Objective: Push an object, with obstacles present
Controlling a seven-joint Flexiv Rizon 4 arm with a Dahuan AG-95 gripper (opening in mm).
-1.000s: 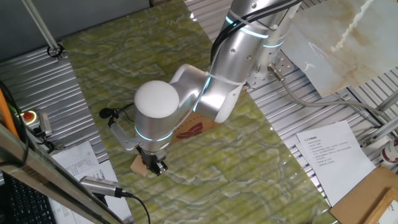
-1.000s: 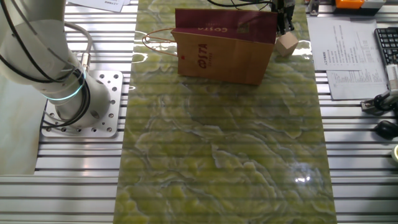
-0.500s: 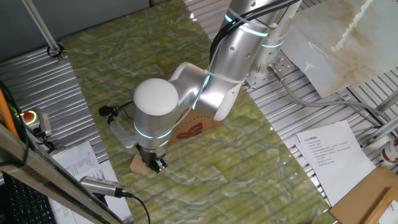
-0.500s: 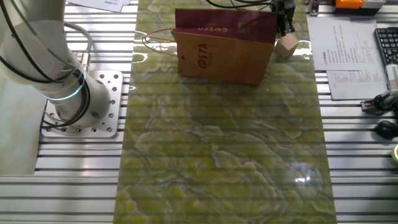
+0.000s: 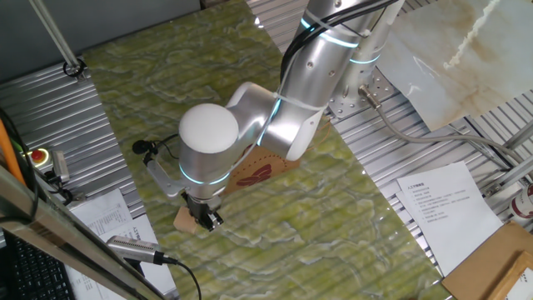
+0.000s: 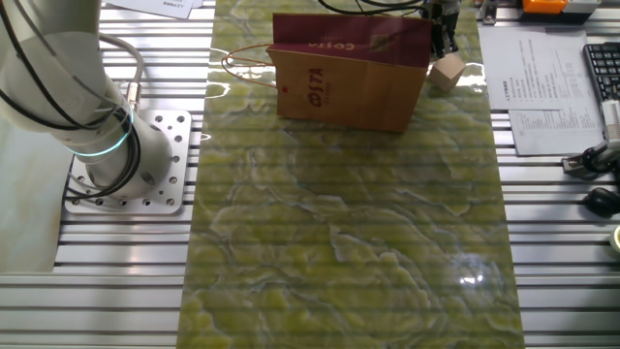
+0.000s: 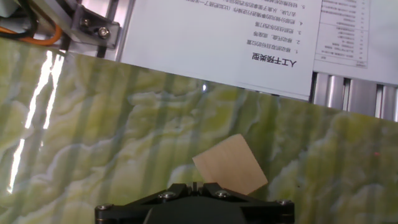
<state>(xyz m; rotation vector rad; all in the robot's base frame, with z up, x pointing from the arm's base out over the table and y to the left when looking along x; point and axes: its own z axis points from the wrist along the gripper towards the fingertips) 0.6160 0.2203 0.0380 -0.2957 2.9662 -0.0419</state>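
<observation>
The object, a small light-tan wooden cube (image 5: 185,220), sits near the edge of the green marbled mat (image 5: 166,92). My gripper (image 5: 206,220) is shut and empty, its fingertips right against the cube's side. In the other fixed view the cube (image 6: 447,71) lies just right of the obstacle, a brown paper bag (image 6: 349,82) with a maroon band, and the gripper (image 6: 444,37) stands behind the cube. The hand view shows the cube (image 7: 230,165) directly ahead of the closed fingertips (image 7: 196,186). In the first fixed view my arm hides most of the bag (image 5: 254,175).
Printed sheets (image 7: 249,37) lie on the slatted metal table just past the mat's edge beyond the cube. A keyboard (image 6: 603,68) and more papers (image 6: 542,97) sit to the right. A small black device (image 5: 146,152) is mounted on the arm. The robot base (image 6: 126,165) stands left.
The gripper and the cube have barely moved. The bag has not moved.
</observation>
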